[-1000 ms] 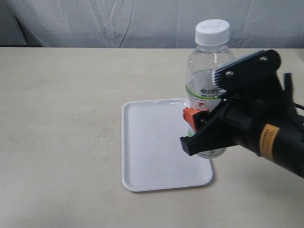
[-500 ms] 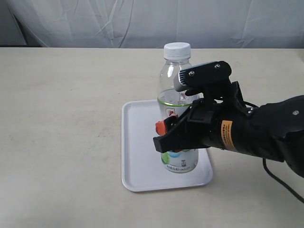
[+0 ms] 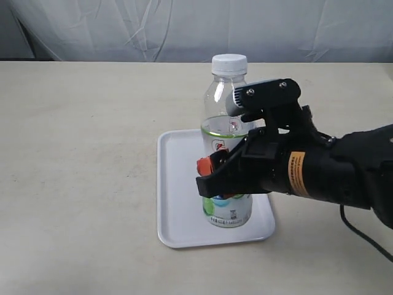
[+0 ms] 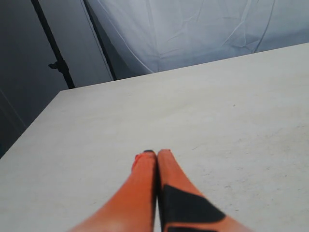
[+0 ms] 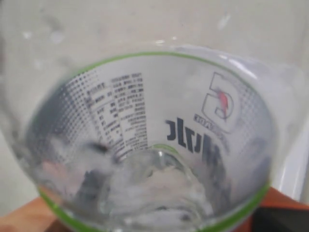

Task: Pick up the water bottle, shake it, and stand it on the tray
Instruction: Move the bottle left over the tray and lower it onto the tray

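The water bottle, clear with a white cap and green-edged label, is held upright over the near right part of the white tray. I cannot tell whether its base bears on the tray's floor. My right gripper is shut on the bottle's lower body from the right, with an orange fingertip showing at its left side. In the right wrist view the bottle fills the picture. My left gripper shows only in the left wrist view, orange fingers pressed together over bare table, holding nothing.
The tray lies on a beige table with a white cloth backdrop behind it. My black right arm reaches in low from the right edge. A dark stand pole rises beyond the table in the left wrist view.
A second ago the bottle was held higher, right of the tray. It has come left and down over the tray's near right part, sinking a little more in the last half second.
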You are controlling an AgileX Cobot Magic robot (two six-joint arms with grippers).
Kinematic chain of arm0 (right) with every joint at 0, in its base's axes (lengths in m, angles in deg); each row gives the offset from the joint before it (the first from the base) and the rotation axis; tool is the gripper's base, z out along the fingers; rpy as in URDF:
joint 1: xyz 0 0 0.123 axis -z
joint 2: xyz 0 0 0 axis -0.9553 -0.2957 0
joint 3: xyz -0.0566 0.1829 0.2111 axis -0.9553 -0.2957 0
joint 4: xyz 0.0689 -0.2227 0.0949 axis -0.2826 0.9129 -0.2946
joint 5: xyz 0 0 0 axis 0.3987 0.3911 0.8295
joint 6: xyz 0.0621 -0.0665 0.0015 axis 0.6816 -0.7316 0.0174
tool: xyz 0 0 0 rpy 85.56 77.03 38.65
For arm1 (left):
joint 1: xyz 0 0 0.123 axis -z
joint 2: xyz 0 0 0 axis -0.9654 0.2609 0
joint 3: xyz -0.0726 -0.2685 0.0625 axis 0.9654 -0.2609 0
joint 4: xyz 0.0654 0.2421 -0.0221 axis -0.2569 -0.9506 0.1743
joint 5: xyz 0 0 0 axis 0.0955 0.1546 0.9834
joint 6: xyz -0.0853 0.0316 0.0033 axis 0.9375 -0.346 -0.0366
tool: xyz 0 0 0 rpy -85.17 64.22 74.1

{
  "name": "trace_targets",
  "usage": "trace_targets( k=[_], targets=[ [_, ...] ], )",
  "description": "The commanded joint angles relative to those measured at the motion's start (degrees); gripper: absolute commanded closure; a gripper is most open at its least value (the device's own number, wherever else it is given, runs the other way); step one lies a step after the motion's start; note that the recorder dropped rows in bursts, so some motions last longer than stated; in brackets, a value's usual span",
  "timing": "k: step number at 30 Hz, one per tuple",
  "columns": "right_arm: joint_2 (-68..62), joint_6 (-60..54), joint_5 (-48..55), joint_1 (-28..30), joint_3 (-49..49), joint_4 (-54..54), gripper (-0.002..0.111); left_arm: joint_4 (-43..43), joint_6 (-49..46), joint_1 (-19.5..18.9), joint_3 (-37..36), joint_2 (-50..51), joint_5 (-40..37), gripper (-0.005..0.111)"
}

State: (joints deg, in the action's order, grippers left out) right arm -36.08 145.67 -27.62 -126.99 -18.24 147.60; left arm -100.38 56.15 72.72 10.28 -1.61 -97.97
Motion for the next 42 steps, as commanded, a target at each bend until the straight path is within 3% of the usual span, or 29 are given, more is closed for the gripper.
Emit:
trace_targets(
  k=[1,2,4,9,12,14,19,27,42],
  targets=[
    [1.17,-36.35,-4.54,2.84,0.30,-27.30,0.109,0.21,0.47,-0.05,-0.13,-0.24,0.75,0.107],
    [1.17,-49.25,-8.53,3.64,-0.14,-37.57,0.109,0.21,0.47,-0.05,-0.13,-0.24,0.75,0.107],
    [1.17,-63.38,-13.32,4.50,-0.87,-48.54,0.109,0.21,0.47,-0.05,-0.13,-0.24,0.75,0.107],
    [0.10,-90.91,-28.75,4.49,-3.70,-64.58,0.109,0.21,0.47,-0.05,-0.13,-0.24,0.75,0.107],
    [-3.35,-107.15,-39.34,4.49,-6.24,-82.77,0.109,0.21,0.47,-0.05,-0.13,-0.24,0.75,0.107],
    [-5.65,-108.58,-39.68,5.31,-6.34,-84.75,0.109,0.21,0.47,-0.05,-0.13,-0.24,0.75,0.107],
    [-14.29,-108.58,-42.76,8.26,-6.13,-77.24,0.109,0.21,0.47,-0.05,-0.13,-0.24,0.75,0.107],
    [-28.82,-105.22,-60.79,11.55,-6.13,-72.10,0.109,0.21,0.47,-0.05,-0.13,-0.24,0.75,0.107],
    [-33.44,-104.49,-64.96,11.55,-6.13,-72.79,0.109,0.21,0.47,-0.05,-0.13,-0.24,0.75,0.107]
  ],
)
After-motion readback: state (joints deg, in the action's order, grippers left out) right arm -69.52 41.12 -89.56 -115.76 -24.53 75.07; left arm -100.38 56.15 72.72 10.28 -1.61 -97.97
